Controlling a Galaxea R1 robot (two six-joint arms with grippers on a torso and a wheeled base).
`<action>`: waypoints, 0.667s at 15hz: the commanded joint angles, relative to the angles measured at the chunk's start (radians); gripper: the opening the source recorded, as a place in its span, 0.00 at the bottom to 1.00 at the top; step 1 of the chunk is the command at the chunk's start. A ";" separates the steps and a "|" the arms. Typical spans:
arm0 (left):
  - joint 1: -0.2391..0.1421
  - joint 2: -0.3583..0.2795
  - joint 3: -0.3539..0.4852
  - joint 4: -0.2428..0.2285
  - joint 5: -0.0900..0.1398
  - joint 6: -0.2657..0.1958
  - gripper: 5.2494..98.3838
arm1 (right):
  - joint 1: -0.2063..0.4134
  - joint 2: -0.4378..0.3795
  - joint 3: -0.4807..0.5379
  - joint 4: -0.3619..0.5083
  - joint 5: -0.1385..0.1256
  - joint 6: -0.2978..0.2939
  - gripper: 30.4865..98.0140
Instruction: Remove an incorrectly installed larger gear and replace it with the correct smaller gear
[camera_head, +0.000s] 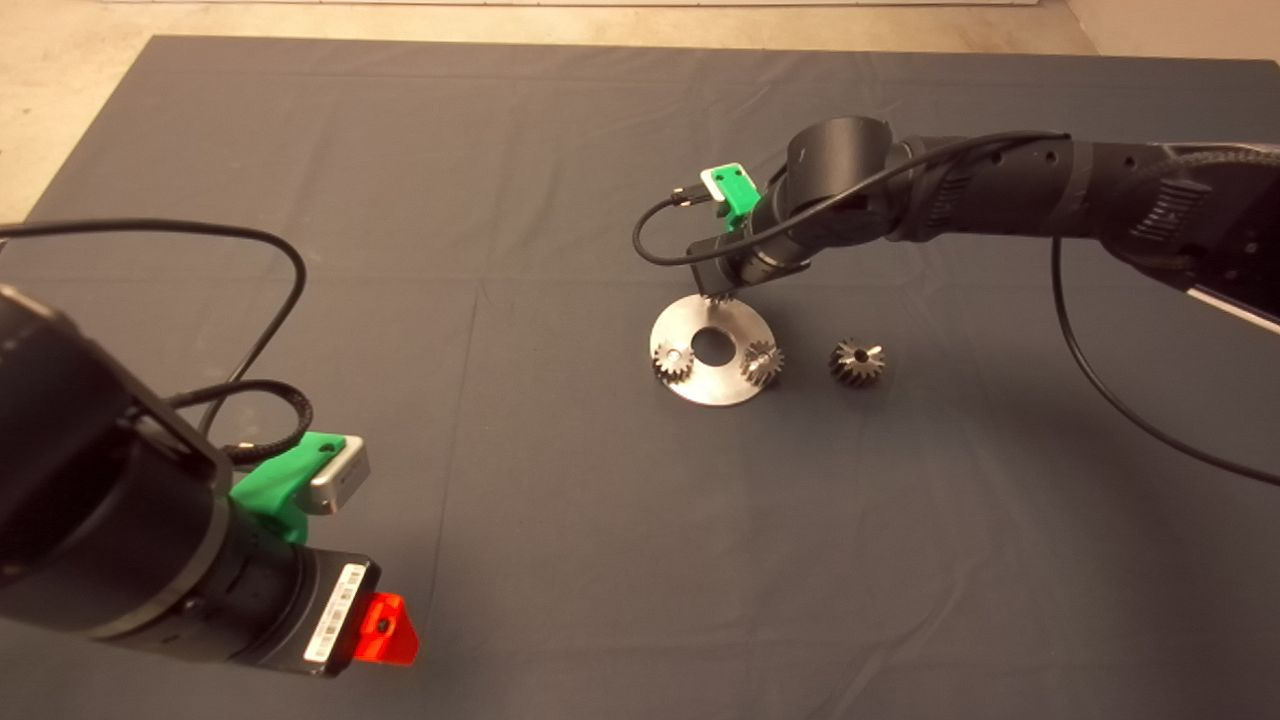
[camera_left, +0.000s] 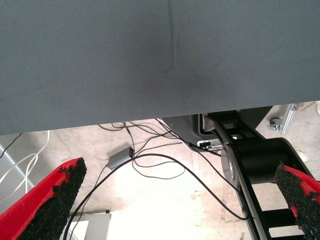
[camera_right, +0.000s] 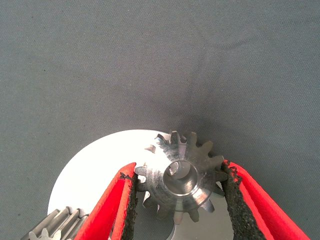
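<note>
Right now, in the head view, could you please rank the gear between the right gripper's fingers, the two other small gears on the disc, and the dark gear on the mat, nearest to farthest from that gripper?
1. Smaller gear, between the right gripper fingers, at the disc's far edge.
2. Left small gear and right small gear, on the disc's near side: too close to call.
3. Larger gear, on the mat right of the disc.

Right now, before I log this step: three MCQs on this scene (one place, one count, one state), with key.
1. Where is the larger gear?
A) on the mat, beside the metal disc
B) on the disc
C) in the left end effector

2. How many small silvery gears are at the disc, counting the smaller gear?
A) one
B) five
C) three

3. The left end effector is:
A) shut on a gear
B) open, holding nothing
C) resting on the disc

Key:
1. A, it lies apart from the disc.
2. C, two sit on the disc and one is in the right end effector.
3. B, its fingers stand wide apart.
</note>
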 joint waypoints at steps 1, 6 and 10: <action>-0.005 0.002 0.016 -0.014 0.014 -0.004 0.99 | 0.003 0.006 -0.006 -0.033 0.003 0.009 0.16; -0.005 0.002 0.016 -0.014 0.014 -0.004 0.99 | 0.003 0.006 -0.004 -0.033 0.004 0.013 0.16; -0.005 0.002 0.016 -0.014 0.014 -0.004 0.99 | 0.003 0.016 -0.004 -0.033 0.004 0.013 0.16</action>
